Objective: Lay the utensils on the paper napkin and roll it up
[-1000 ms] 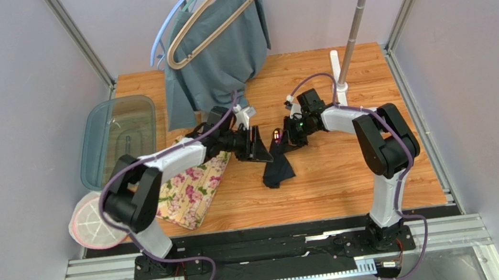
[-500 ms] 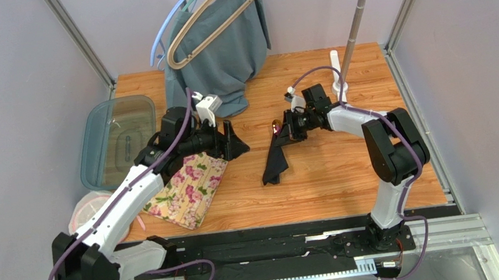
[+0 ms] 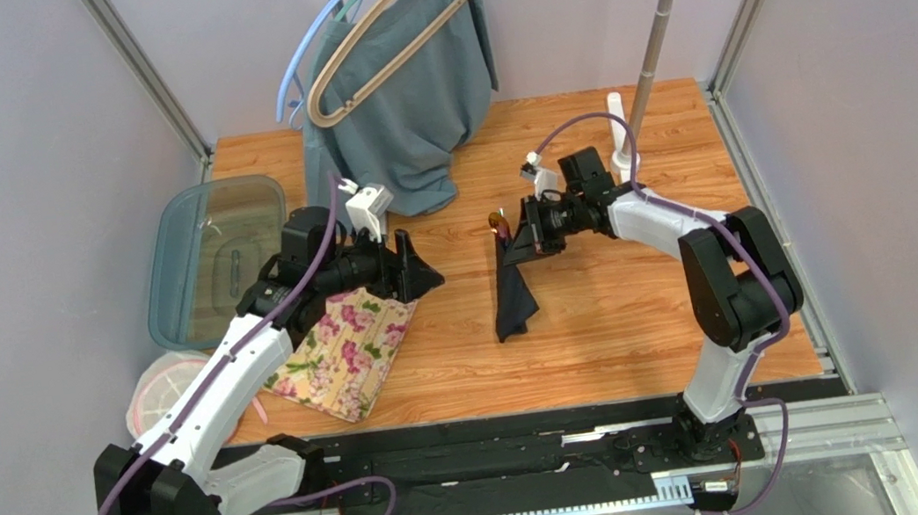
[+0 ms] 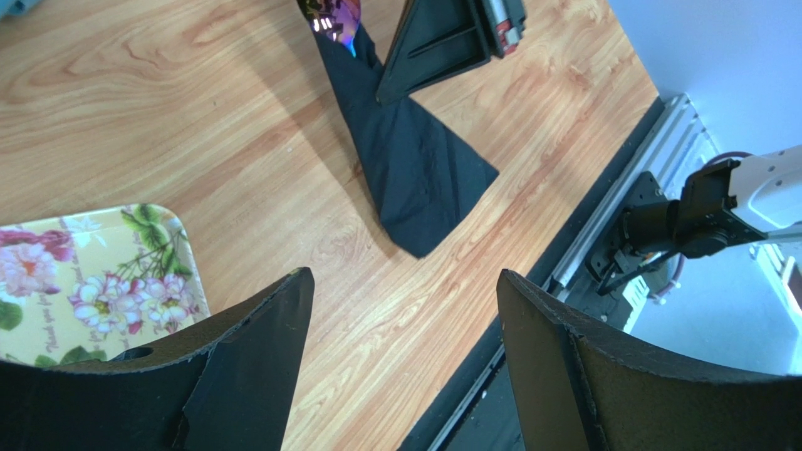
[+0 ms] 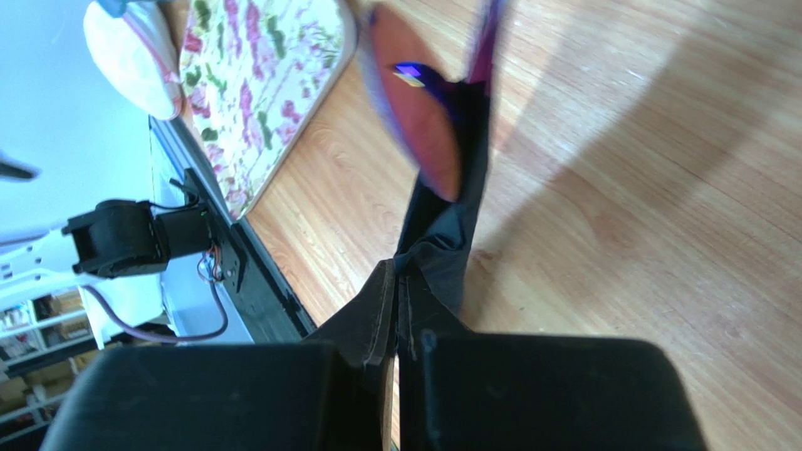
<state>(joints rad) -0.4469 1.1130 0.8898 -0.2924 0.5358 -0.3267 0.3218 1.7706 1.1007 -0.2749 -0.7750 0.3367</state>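
Observation:
The black paper napkin point(image 3: 512, 297) is wrapped into a loose cone around the iridescent utensils point(image 3: 501, 224), whose tips stick out at its far end. My right gripper point(image 3: 515, 234) is shut on that far end. The wide near end reaches down to the table. In the right wrist view the closed jaws point(image 5: 395, 277) pinch the napkin point(image 5: 454, 249) below a spoon bowl point(image 5: 420, 127). My left gripper point(image 3: 421, 272) is open and empty, left of the bundle and apart from it. In its wrist view point(image 4: 405, 282) the napkin point(image 4: 409, 164) and utensil tip point(image 4: 335, 15) lie ahead.
The floral mat point(image 3: 350, 352) lies at the front left under my left arm. A teal tub point(image 3: 218, 256) and a white round lid point(image 3: 164, 400) sit at the left edge. A grey-teal garment point(image 3: 403, 92) hangs at the back. A pole on a white stand point(image 3: 621, 130) is at the back right.
My left gripper opened wider and drew back to the left, with its arm swung out. My right gripper kept hold and shifted the napkin's top slightly back; the napkin now hangs straighter.

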